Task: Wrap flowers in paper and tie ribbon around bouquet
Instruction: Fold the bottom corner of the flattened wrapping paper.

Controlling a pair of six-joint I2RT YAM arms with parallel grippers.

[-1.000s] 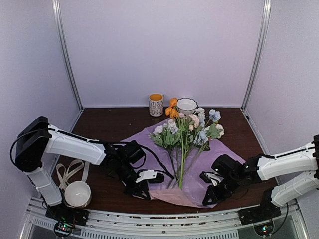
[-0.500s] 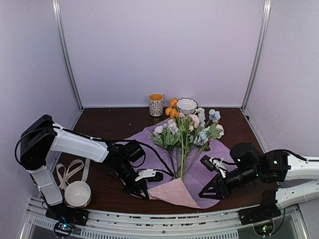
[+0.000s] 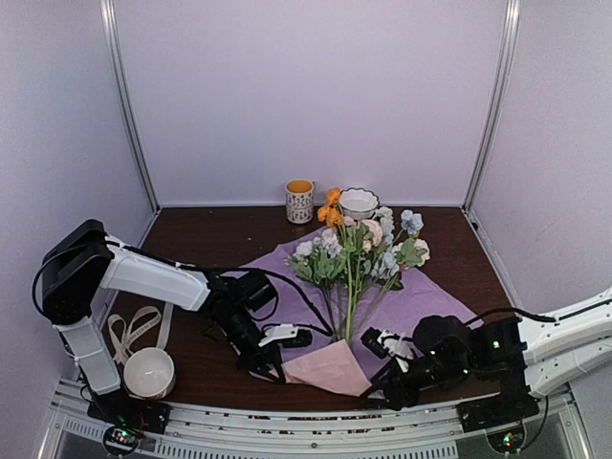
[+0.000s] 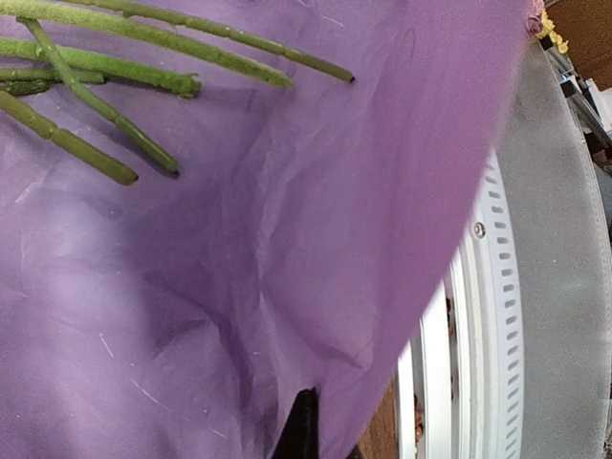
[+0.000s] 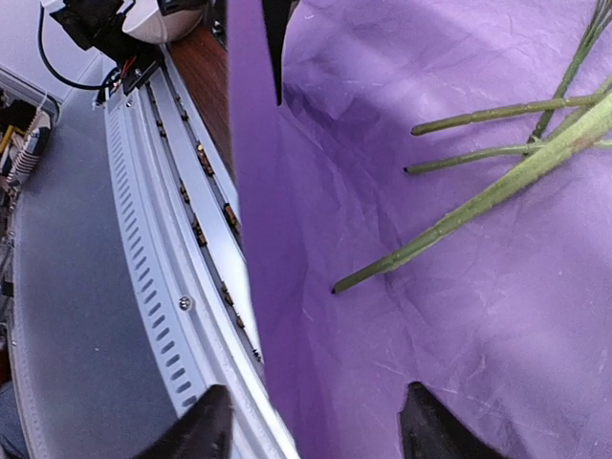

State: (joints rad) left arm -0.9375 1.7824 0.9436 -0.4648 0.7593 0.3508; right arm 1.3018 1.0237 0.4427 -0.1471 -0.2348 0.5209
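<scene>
Flowers (image 3: 356, 253) on paper (image 3: 426, 298): stems near, blooms far.

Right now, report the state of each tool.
Left tool: closed, pinching the paper at its near edge.
Right tool: open, holding nothing; the paper's edge lies between its fingers.

flowers (image 3: 358, 252) lying on lilac paper (image 3: 435, 298), near corner folded up pink, ribbon (image 3: 140, 323) looped at left

Dark wooden table (image 3: 210, 239), paper (image 3: 430, 298), ribbon (image 3: 129, 330), white bowl (image 3: 149, 371), mug (image 3: 299, 201), patterned bowl (image 3: 359, 202)
</scene>
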